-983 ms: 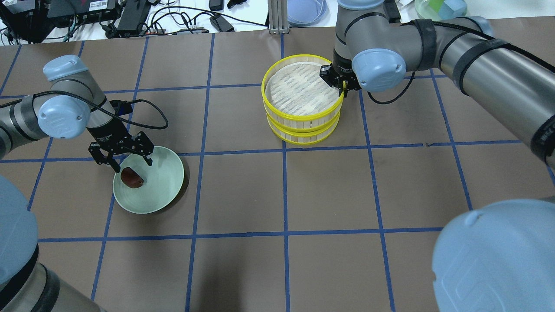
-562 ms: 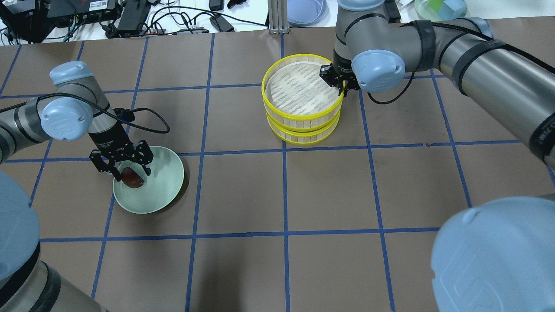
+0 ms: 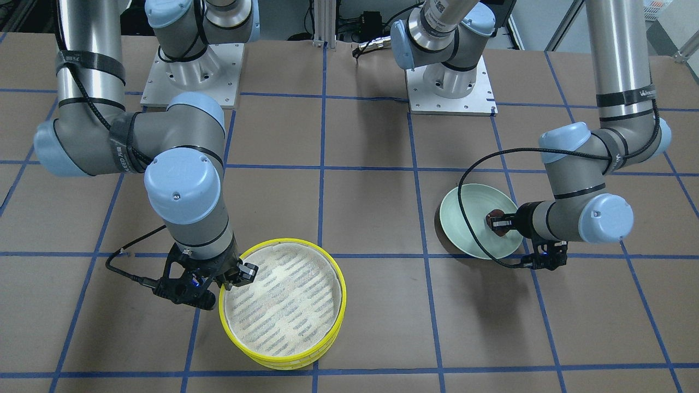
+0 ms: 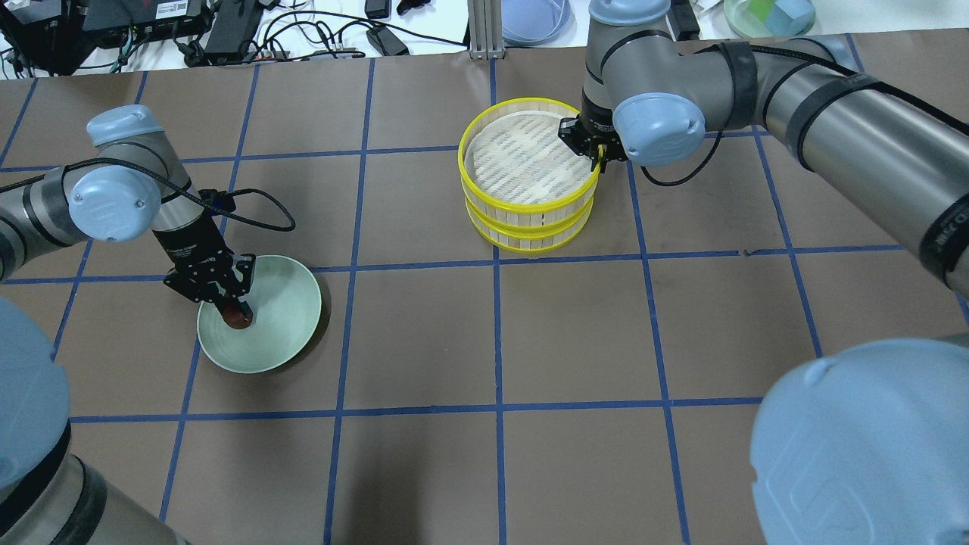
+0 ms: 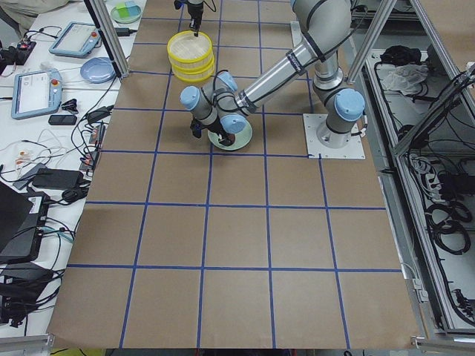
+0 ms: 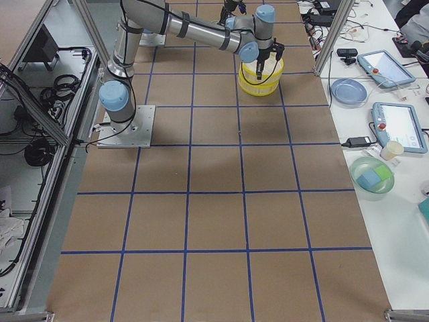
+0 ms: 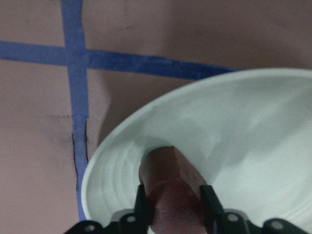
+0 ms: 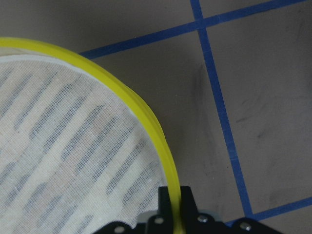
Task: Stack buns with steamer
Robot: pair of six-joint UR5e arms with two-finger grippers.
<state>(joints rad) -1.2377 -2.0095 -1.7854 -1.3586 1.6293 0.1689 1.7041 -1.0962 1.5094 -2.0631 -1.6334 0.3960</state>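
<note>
Over the green plate (image 4: 286, 334), the left claw (image 4: 235, 309) is closing on the brown bun (image 7: 170, 181). The right claw (image 8: 174, 199) clamps the rim of the top steamer tier (image 4: 522, 160).

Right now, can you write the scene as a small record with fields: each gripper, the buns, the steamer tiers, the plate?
left gripper: closing on the brown bun, down in the green plate
right gripper: shut on the yellow rim of the upper tier
tiers: upper tier sits on the lower tier; upper floor bare
buns in view: one, the brown bun, between the fingers inside the plate; resting, not lifted yet
green plate: on the table, apart from the tiers
</note>
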